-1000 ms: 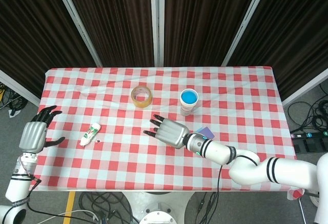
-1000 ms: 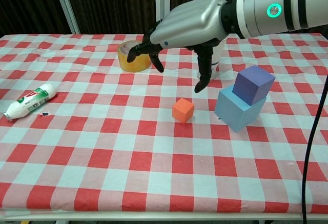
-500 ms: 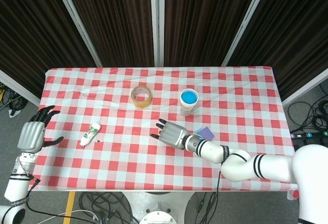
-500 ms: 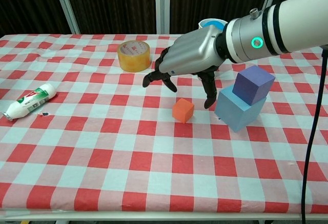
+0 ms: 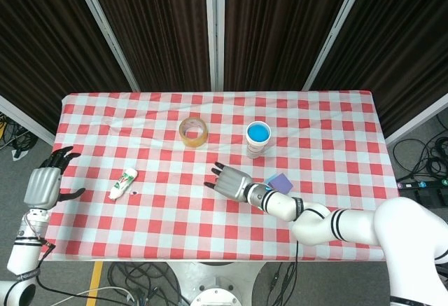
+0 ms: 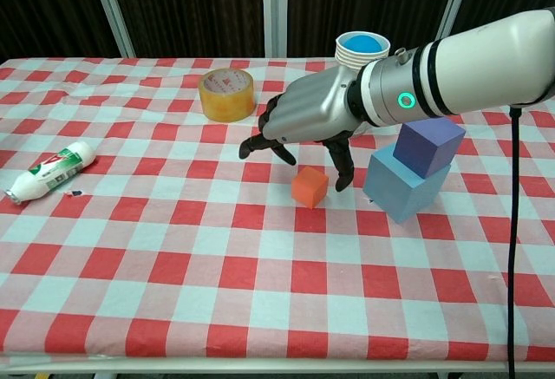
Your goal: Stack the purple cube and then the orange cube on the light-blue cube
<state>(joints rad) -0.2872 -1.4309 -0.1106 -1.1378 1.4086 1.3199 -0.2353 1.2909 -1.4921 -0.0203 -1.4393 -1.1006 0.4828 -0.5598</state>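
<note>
Here, my right hand [image 6: 308,119] hovers just above the orange cube [image 6: 310,186], fingers spread wide and empty, thumb just right of the cube. Cube sits directly below, left of the light-blue cube [image 6: 406,187], w/ the purple cube [image 6: 428,142] already atop. Left hand [image 5: 43,184] idles open, well apart.

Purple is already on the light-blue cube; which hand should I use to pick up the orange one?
Right. The right hand hovers open just above the orange cube, beside the stack. The left hand hangs off the table's far-left edge.
</note>
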